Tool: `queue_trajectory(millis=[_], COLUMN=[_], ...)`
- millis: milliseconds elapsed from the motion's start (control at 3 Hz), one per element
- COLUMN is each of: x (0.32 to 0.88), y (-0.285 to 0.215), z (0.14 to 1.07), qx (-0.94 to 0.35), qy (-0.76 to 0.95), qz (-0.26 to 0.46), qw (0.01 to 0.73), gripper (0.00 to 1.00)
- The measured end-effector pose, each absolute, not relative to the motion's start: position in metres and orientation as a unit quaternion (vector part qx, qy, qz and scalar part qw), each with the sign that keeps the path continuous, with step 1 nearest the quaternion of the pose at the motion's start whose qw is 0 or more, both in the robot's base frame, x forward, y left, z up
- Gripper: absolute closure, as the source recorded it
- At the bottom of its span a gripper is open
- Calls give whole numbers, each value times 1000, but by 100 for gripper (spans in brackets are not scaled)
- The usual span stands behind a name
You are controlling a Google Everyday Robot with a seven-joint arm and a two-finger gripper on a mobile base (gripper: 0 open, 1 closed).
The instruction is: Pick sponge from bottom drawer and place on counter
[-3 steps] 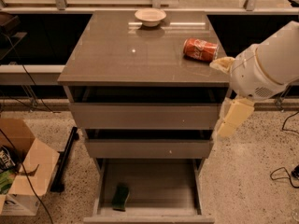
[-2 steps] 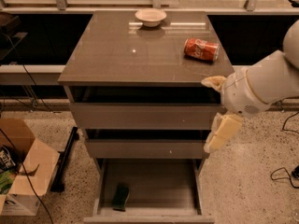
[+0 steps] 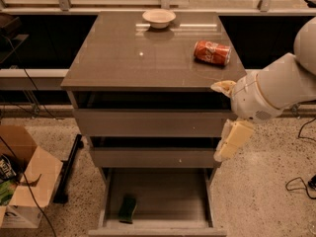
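Gripper: I see the gripper (image 3: 219, 122) off the desk's (image 3: 143, 58) front right corner, in front of the drawer fronts and slightly above the height of the top surface.
Gripper state: wide open and holding nothing. In my view, one pale finger (image 3: 223, 86) appears level with the desk's front edge, and the other (image 3: 233, 139) appears lower, beside the middle drawer (image 3: 153, 157).
Arm: the white arm (image 3: 276, 88) comes in from the right of the desk, and its wrist is just beside the front corner.
Sponge: the sponge (image 3: 128, 209) lies flat on the floor of the bottom drawer (image 3: 173, 194), under the desk and toward its left side as I view it. It is near the drawer's front lip, well apart from the gripper.
Bottom drawer: it is pulled out past the desk's front and open to view from above.
Upper drawers: the top drawer (image 3: 148, 122) and the middle one each stand slightly out below the desk's front edge.
Can: a red can (image 3: 212, 52) lies on its side on the desk, near the right edge.
Bowl: a pale bowl (image 3: 158, 18) stands at the back of the desk, near the middle.
Box: an open cardboard box (image 3: 24, 181) is on the floor left of the desk.
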State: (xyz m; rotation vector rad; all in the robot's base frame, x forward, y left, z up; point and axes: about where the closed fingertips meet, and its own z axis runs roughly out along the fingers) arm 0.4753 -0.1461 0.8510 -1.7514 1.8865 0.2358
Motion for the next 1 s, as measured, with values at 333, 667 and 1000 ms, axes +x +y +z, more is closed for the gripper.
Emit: queue_trajectory(millis=[333,667,1000], x=[473,468,465], y=[-131,-115,-100], z=[822,776,729], qx=[-659,-661,-658], qy=[702,704,699], qz=[92,107,132], qw=[255,238,245], gripper=[0,0,0])
